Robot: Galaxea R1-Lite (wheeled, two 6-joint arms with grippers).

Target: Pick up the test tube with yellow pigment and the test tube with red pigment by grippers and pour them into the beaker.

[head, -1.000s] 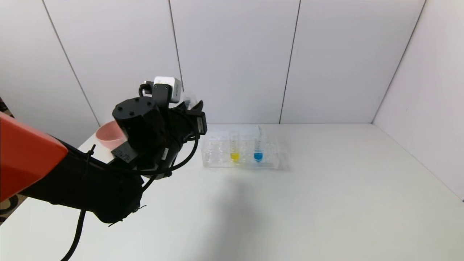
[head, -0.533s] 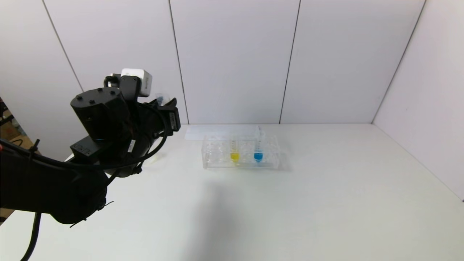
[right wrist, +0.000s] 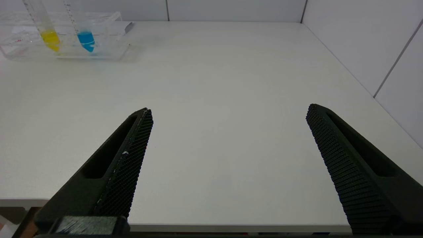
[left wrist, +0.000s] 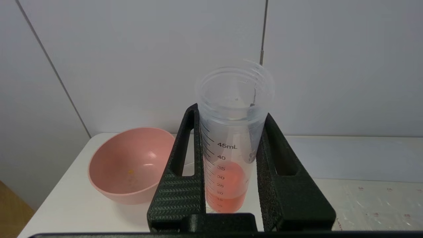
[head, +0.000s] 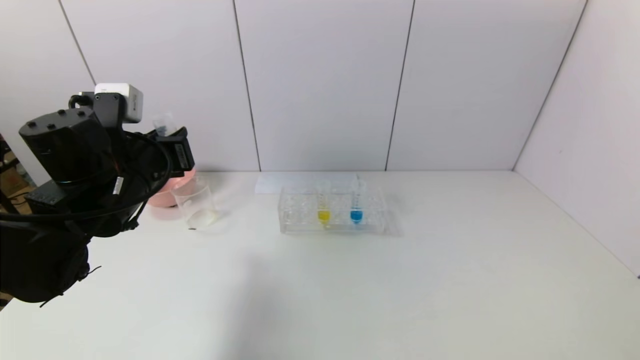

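Left wrist view: left tool (left wrist: 231, 172), black w/ two textured fingers, is clamped on the slim clear graduated test tube w/ red pigment (left wrist: 229, 155), upright, its base cut off behind the tool body; a pink bowl (left wrist: 127, 173) sits just beyond on the white tabletop (left wrist: 357, 158). Head view: that tool (head: 172, 145) is raised above the bowl, only the tube's rim showing, w/ the small clear beaker (head: 195, 202) just beside the bowl; the clear tube w/ yellow pigment (head: 323, 202) stands in a clear rack (head: 300, 212) next to a blue-tipped tube (head: 356, 202). Right tool (right wrist: 228, 138) has fingers wide apart, raised near the tabletop edge, well apart from the rack; it's out of the head view.
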